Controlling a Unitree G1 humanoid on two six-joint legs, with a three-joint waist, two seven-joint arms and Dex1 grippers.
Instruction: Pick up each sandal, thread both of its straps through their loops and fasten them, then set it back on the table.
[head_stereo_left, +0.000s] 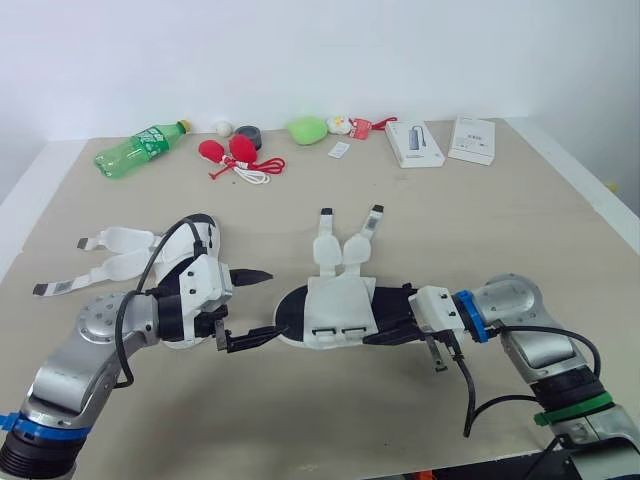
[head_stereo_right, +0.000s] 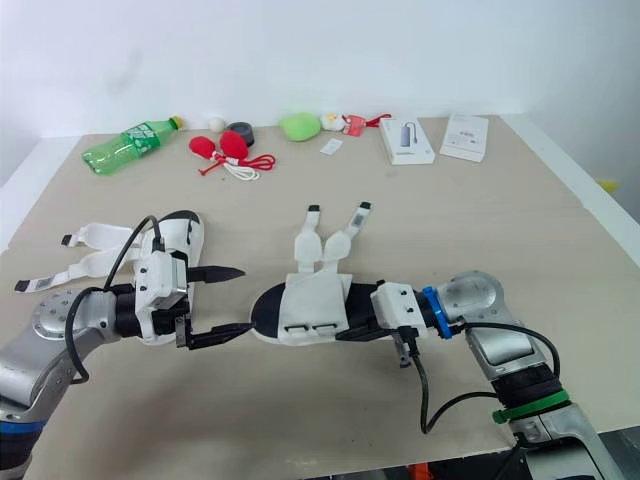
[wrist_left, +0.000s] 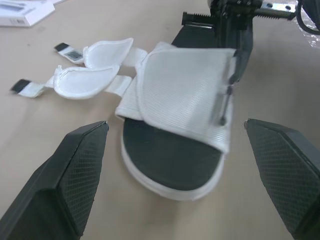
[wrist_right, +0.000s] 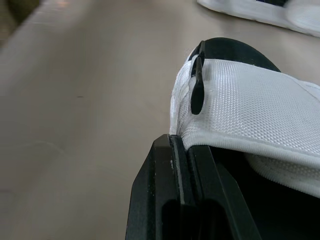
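Head stereo pair angled down over table (head_stereo_left: 500, 230), wrist cameras close on same sandal (wrist_left: 185, 100), opposite ends

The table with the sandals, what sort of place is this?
Likely a robot test bench: a plain table against a bare white wall, a sandal laid out, and stray props like a green bottle and white boxes.

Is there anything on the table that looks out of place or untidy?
Both sandals are undone. The middle sandal has its straps lying loose toward the far edge; the left sandal trails its straps to the robot's left. A green bottle lies on its side.
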